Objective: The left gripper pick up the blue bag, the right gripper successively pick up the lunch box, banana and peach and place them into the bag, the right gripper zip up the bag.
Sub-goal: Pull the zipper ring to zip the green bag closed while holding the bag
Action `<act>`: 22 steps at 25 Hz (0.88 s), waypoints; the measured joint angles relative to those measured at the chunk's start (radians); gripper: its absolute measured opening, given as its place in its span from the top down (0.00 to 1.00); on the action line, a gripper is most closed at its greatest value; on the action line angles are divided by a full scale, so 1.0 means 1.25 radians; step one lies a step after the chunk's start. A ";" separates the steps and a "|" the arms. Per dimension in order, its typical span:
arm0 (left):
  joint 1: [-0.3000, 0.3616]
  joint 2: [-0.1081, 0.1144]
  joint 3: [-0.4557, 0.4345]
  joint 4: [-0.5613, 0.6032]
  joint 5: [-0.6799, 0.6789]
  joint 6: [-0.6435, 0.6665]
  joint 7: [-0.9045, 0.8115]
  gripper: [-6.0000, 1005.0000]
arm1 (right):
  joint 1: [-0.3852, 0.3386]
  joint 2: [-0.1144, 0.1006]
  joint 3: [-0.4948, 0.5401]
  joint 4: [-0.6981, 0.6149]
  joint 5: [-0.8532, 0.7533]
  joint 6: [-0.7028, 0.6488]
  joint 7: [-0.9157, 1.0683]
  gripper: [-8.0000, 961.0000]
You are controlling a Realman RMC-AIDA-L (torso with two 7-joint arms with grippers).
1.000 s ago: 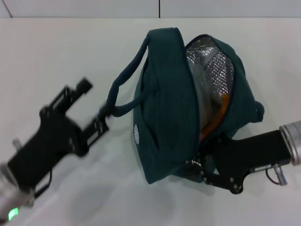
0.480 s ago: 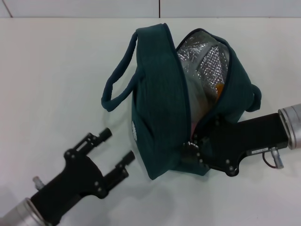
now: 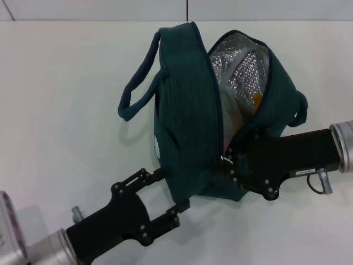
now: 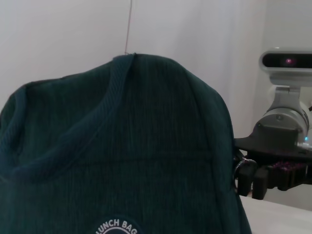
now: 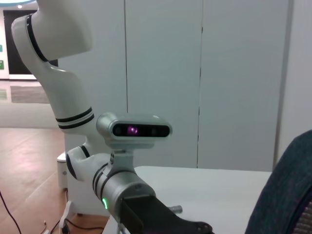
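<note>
Blue bag (image 3: pixel 187 116) on white desk (image 3: pixel 60 83), both claws at its near end.

Left claw (image 3: pixel 168 190): fingers spread wide, released, nothing between them; far fingertip just beside the bag's lower side panel, contact uncertain. Right claw (image 3: pixel 229 165): pressed against the bag's near end at the zipper line; clenched on the fabric. Bag stands upright, zip partly undone, silver lining (image 3: pixel 242 69) showing, something orange (image 3: pixel 257 99) inside. Handle (image 3: pixel 138 83) loops out above the desk. Left wrist view: bag fills the view, "LUNCH BAG" badge (image 4: pixel 117 226) visible.
</note>
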 joint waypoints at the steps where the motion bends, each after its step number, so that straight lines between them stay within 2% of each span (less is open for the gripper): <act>1: -0.002 -0.001 -0.002 0.004 -0.001 -0.010 0.001 0.37 | -0.001 0.000 0.000 0.000 0.001 0.000 0.000 0.94; 7: -0.015 0.000 -0.007 0.030 -0.025 -0.070 0.008 0.38 | -0.008 0.003 0.000 0.002 0.011 -0.004 -0.008 0.94; 21: -0.045 0.003 -0.008 0.026 -0.031 -0.070 0.008 0.42 | -0.026 0.002 0.000 0.002 0.022 -0.005 -0.009 0.94; 22: -0.048 0.002 -0.008 0.026 -0.034 -0.071 0.008 0.45 | -0.026 0.002 0.000 0.002 0.022 -0.005 -0.009 0.94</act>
